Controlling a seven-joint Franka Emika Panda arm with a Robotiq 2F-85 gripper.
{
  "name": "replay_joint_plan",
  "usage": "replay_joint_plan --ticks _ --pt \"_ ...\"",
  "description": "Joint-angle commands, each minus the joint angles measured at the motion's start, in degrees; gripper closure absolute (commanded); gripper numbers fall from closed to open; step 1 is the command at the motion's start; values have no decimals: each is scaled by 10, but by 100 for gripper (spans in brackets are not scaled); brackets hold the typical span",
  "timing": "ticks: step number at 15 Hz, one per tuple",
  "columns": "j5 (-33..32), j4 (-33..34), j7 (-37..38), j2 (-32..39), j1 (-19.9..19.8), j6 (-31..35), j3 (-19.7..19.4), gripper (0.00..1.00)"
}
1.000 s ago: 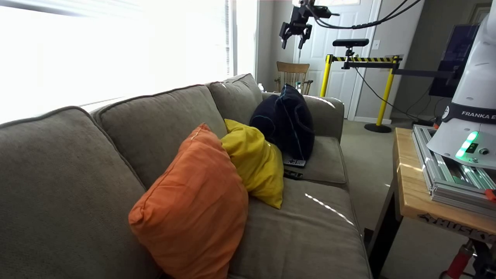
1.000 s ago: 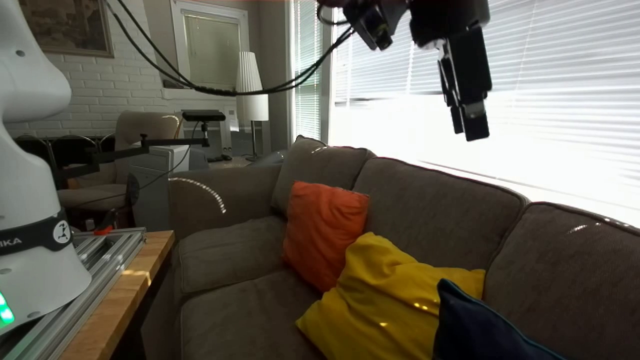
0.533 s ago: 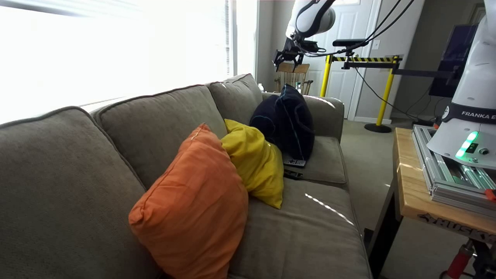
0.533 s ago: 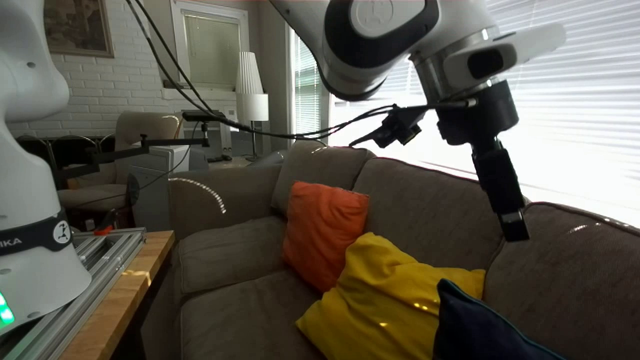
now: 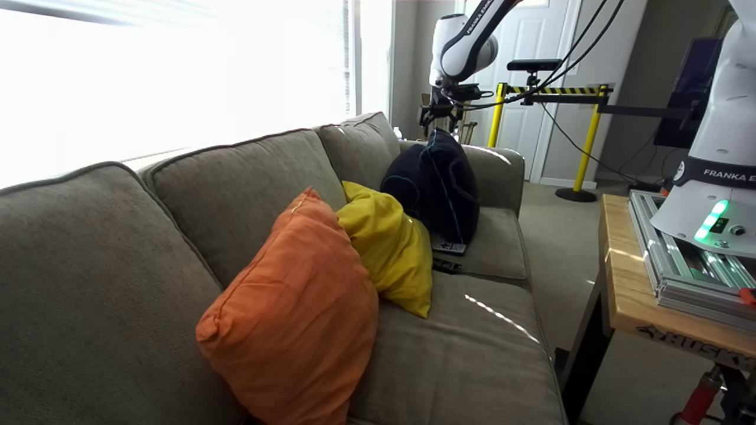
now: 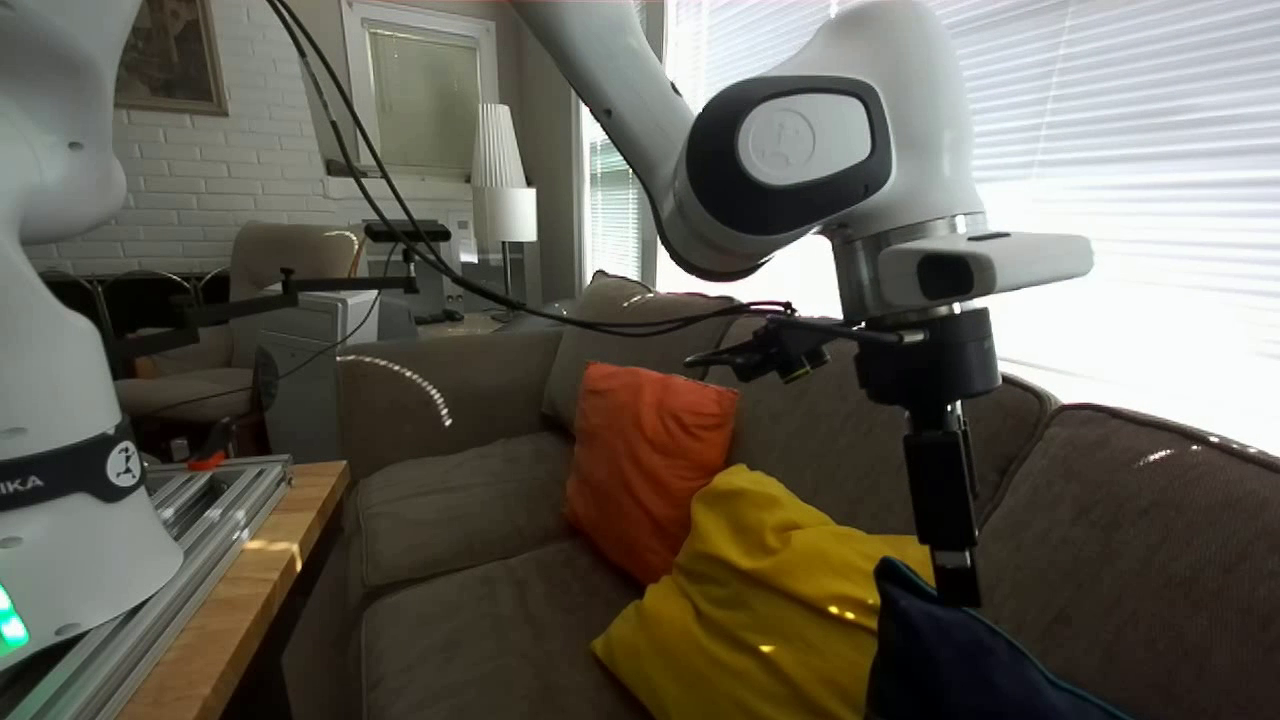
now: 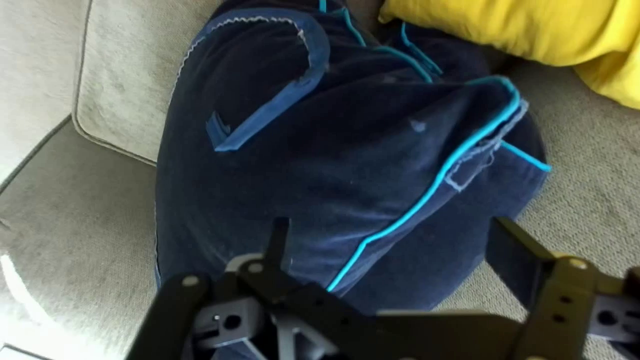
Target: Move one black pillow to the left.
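Black fabric pillow (image 5: 446,186) sits right of a yellow cloth pillow (image 5: 387,248). Wooden bench (image 5: 626,289) reads "HUSKY". Black gripper (image 7: 387,227) has fingers apart.

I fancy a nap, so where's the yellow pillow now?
In both exterior views, the yellow pillow sits between the orange pillow, at left, and a black pillow, at right.

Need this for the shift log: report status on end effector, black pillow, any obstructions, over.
End effector open at top of black pillow, contact unclear. Pillow ungripped on couch. Yellow pillow close beside it, possibly in the way.
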Motion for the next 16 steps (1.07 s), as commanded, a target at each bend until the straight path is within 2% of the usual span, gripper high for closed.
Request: replay_joint_plan --ticks 1,9,10,11,13,16 --pt "12 48 -7 34 -5 -55 19 0" --pt "7 90 -12 88 -2 -58 37 0" --pt "6 94 -13 93 -1 -57 37 5" --pt "7 99 -15 98 -1 -60 38 26" --pt "5 106 -15 109 1 -59 36 32" --pt "6 118 -14 121 3 -64 34 54"
